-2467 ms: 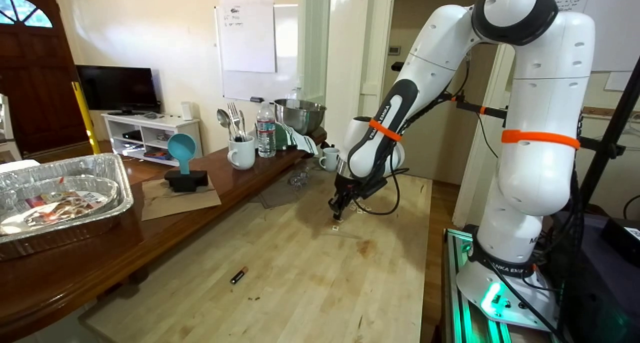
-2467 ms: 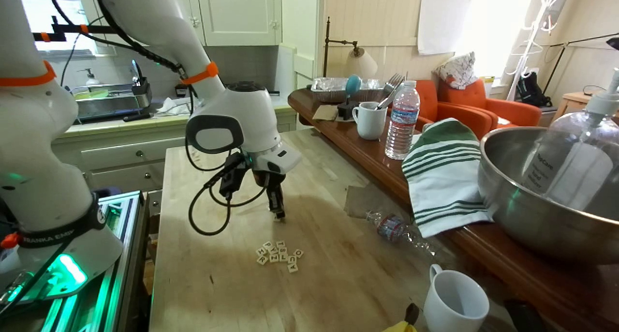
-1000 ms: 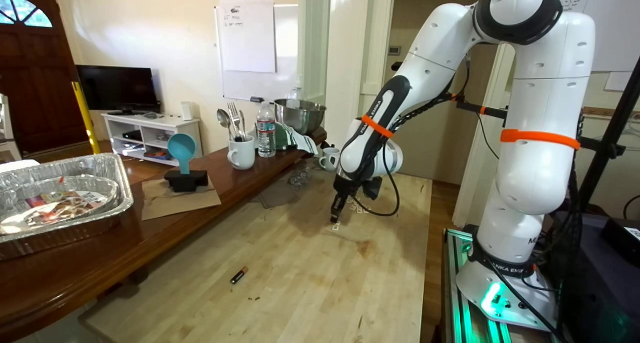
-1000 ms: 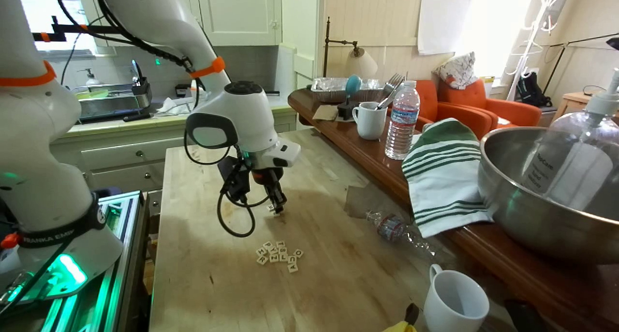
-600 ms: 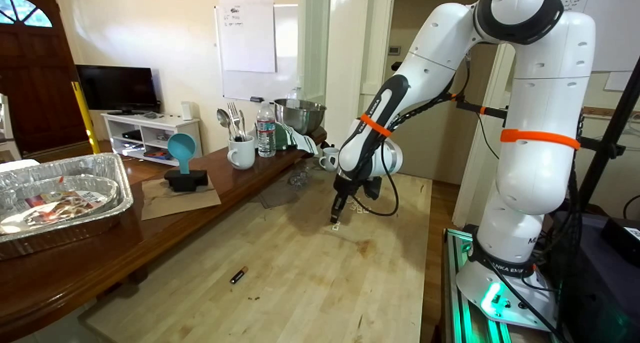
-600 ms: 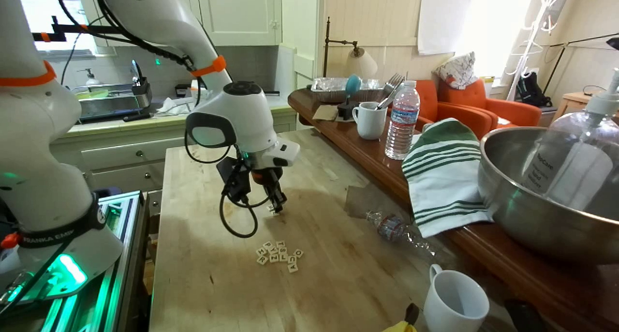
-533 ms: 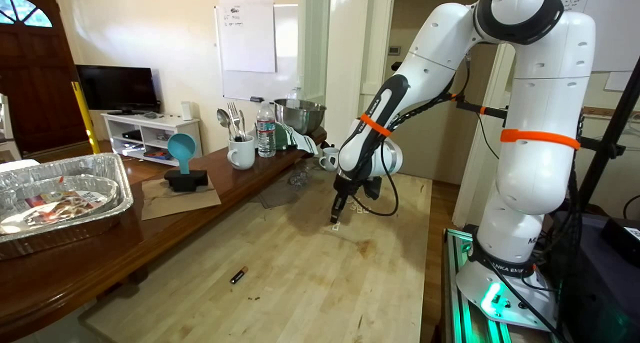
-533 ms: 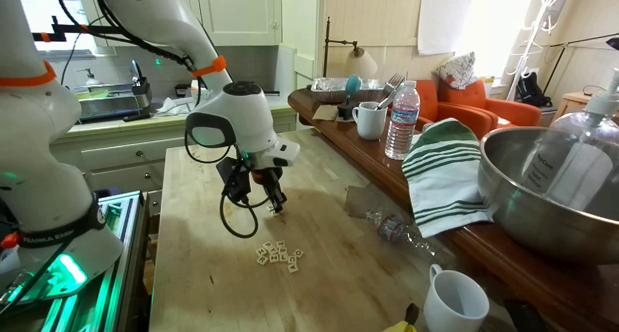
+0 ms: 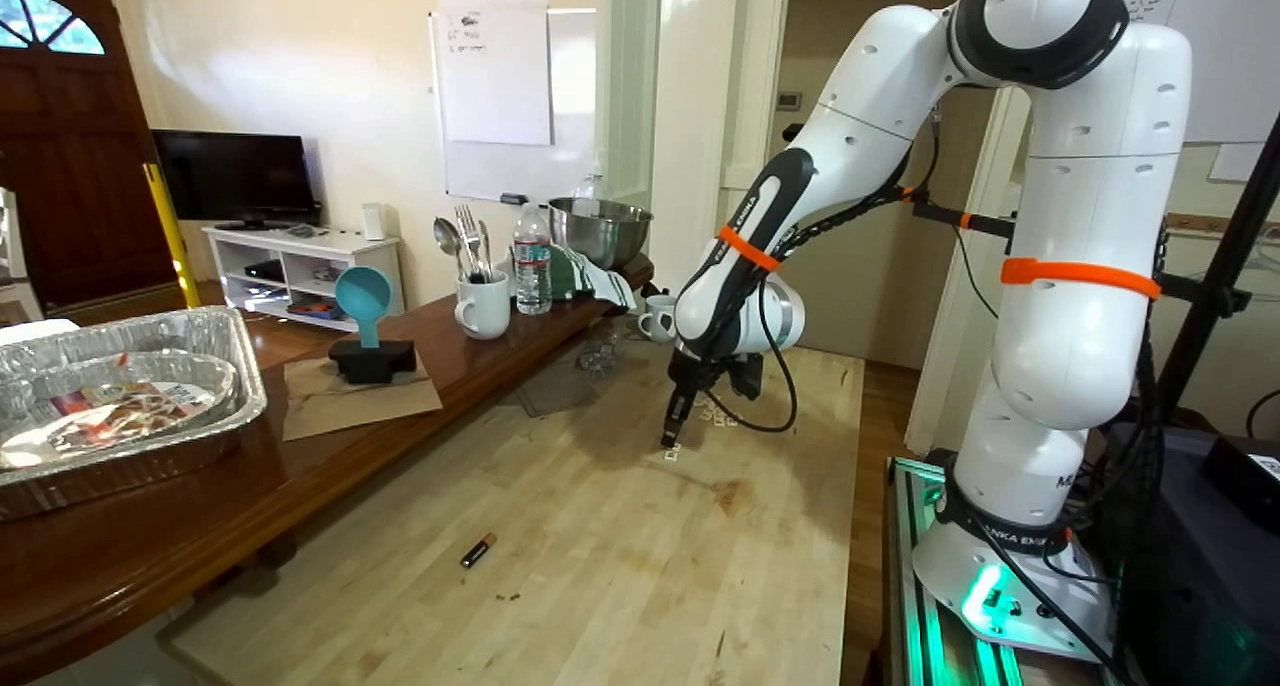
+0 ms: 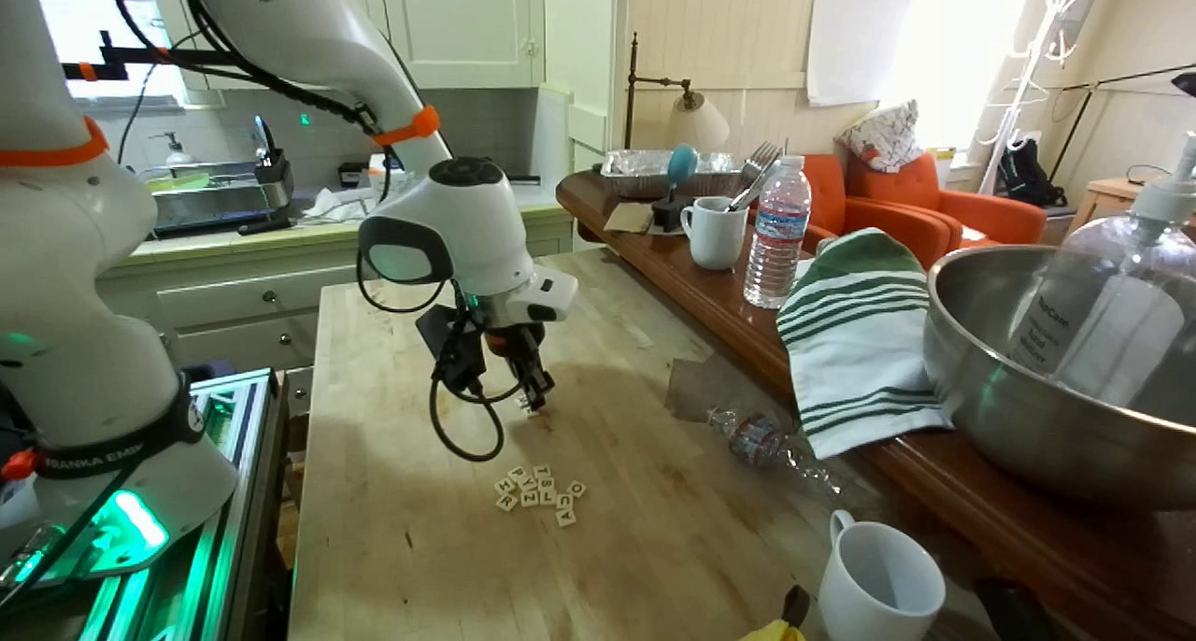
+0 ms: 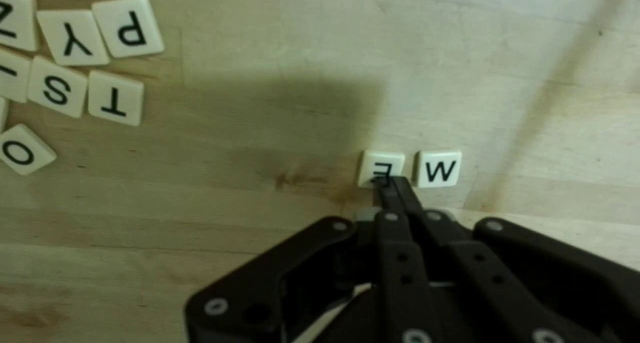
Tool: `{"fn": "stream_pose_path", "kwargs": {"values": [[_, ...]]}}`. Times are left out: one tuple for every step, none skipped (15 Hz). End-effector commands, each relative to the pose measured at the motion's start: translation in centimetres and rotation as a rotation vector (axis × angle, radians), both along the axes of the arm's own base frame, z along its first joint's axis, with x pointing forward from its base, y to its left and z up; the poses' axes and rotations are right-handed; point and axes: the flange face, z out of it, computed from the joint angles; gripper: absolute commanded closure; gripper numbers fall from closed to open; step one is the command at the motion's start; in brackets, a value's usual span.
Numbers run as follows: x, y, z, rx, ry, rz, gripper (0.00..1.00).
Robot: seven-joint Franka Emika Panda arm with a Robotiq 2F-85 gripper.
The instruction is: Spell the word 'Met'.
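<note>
Wrist view: the jaws are pressed together, lower right, tips overlapping the lower edge of the E tile (image 11: pixel 379 164); contact cannot be confirmed. The M tile (image 11: pixel 439 169) (inverted, reading W) lies just beside it, to the right. The T tile (image 11: pixel 115 98) lies on the counter (image 11: pixel 210 203), upper left

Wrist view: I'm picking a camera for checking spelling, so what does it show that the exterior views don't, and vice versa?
Only the wrist view makes readable the cream square tile marked E and, beside it, the cream square tile reading M or W.

Missing from it but in both exterior views: the upright clear plastic water bottle, the shiny steel bowl and the green-and-white striped cloth.

All share the black gripper, the pale wooden tabletop and a cluster of cream tiles.
</note>
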Motion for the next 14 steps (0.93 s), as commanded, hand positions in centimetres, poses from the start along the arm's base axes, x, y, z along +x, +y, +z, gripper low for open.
{"fn": "stream_pose_path", "kwargs": {"values": [[-1.28,0.44,-1.23,0.013,0.029,0.018,1.0],[-1.3,0.46,-1.23,0.013,0.028,0.019,1.0],[-1.33,0.5,-1.23,0.014,0.028,0.02,1.0],[-1.35,0.52,-1.25,0.015,0.028,0.022,1.0],[-1.38,0.54,-1.27,0.015,0.028,0.023,1.0],[-1.38,0.59,-1.27,0.018,0.028,0.023,1.0],[-1.41,0.62,-1.28,0.018,0.027,0.023,1.0],[-1.42,0.65,-1.29,0.018,0.027,0.024,1.0],[-1.45,0.69,-1.31,0.019,0.027,0.025,1.0],[-1.47,0.72,-1.32,0.019,0.026,0.026,1.0],[-1.45,0.74,-1.36,0.02,0.026,0.025,1.0],[-1.41,0.76,-1.38,0.02,0.025,0.024,1.0],[-1.38,0.77,-1.4,0.021,0.025,0.024,1.0],[-1.37,0.76,-1.41,0.021,0.024,0.024,1.0]]}}
